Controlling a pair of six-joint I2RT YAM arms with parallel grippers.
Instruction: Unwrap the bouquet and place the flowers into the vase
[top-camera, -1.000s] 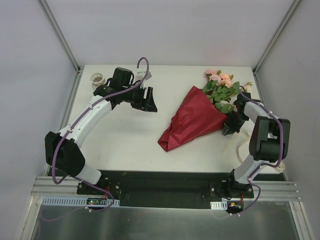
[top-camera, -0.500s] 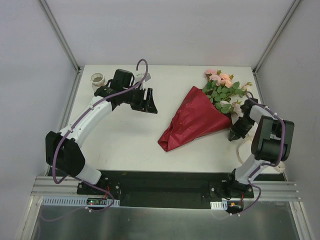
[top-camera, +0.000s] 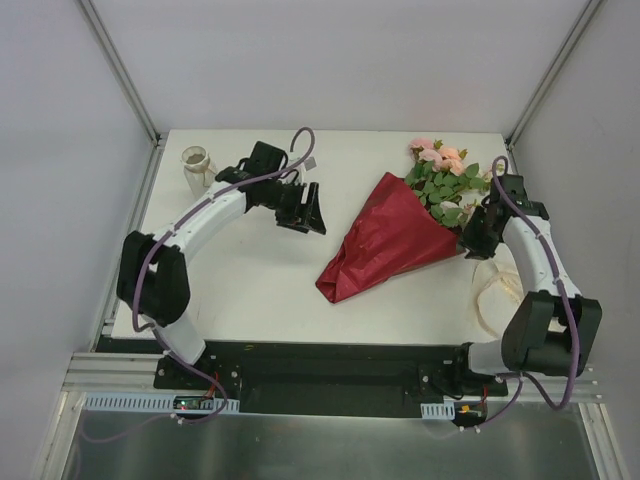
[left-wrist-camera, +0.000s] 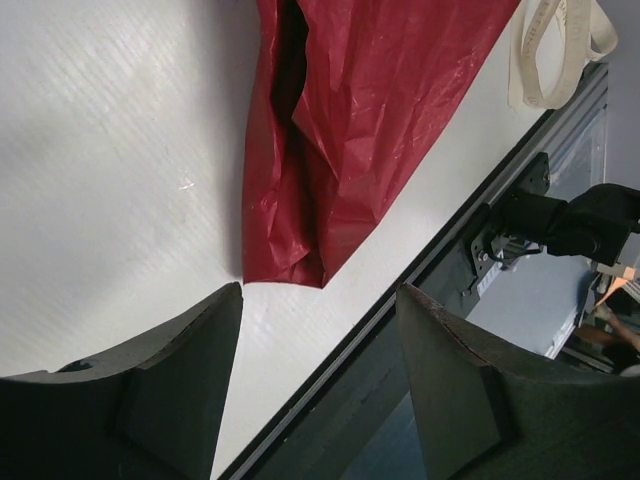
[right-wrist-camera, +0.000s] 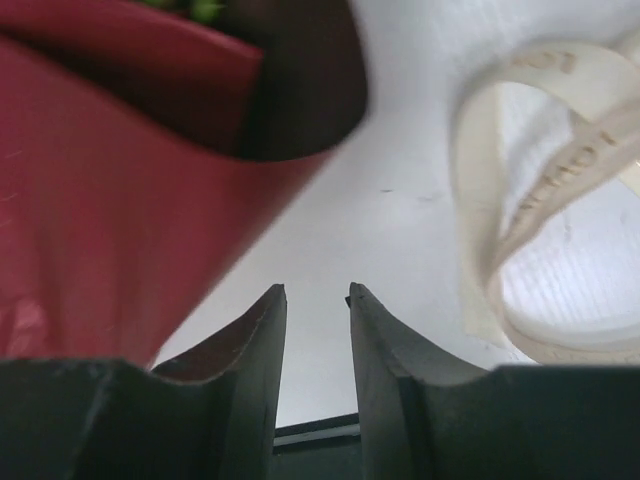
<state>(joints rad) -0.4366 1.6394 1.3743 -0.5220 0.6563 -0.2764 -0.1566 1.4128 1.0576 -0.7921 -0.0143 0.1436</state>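
Dark red paper (top-camera: 372, 250) is seen as a crumpled cone on the white table (top-camera: 250, 290), right of centre. Bouquet (top-camera: 418, 205) is laid flat, with the cone tip towards near left and the flowers (top-camera: 440, 160) at the far right end. Pink and cream blooms are noted over green leaves. Stems are hidden inside the paper.

Ribbon (top-camera: 495, 290), cream, is found loose in loops on the table at near right. It is apart from the paper and beside the right arm. Lettering is seen on it from the right wrist but cannot be read.

Vase (top-camera: 195, 170) is stood upright at the far left corner, well apart from the bouquet.

Left gripper (top-camera: 312, 212) is held over bare table between vase and bouquet, nearer the bouquet. Its jaws are spread wide, with nothing between them. From its wrist, the cone tip is framed just beyond the fingers.

Right gripper (top-camera: 472, 238) is placed at the right edge of the paper, just near of the leaves. Its jaws are parted by a narrow gap, and only table is seen through it. Paper is just left of the left finger, but contact cannot be told. Ribbon is seen close on its right.
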